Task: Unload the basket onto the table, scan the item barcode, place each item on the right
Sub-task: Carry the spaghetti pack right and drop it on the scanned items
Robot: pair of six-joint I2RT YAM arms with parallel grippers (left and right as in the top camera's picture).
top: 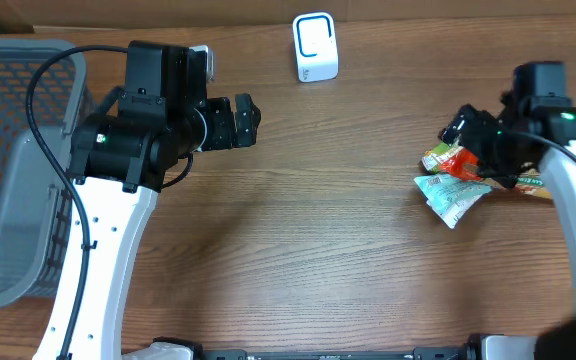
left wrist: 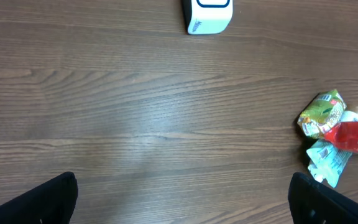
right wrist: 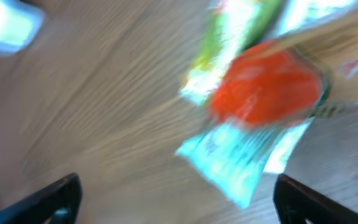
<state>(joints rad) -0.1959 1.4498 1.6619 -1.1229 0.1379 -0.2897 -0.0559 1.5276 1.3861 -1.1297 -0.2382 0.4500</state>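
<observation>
Overhead: the pile of packets [top: 453, 185] lies at the right, the right gripper [top: 476, 150] just over it, and the scanner [top: 315, 47] stands far centre. Left wrist: the left gripper [left wrist: 182, 196] is spread and empty. This view tells green, red and pale packets apart. Right wrist: blurred, with fingers wide and holding nothing. Best to grip one packet alone, barcode towards the scanner.

Pose, left arm [top: 108, 250]: the white link runs up from the near edge and the black wrist block is bent toward the middle. The left hand [top: 251, 120] points right. Its fingers [left wrist: 42, 202] sit at both lower corners of the wrist view, spread wide with nothing between them.

Pose, right arm [top: 573, 210]: the white link runs up the right side and the black wrist is folded over to the left. The right hand [top: 465, 135] is angled down and left. Its wrist view is blurred, but the fingers [right wrist: 48, 199] are wide apart and grip nothing.
</observation>
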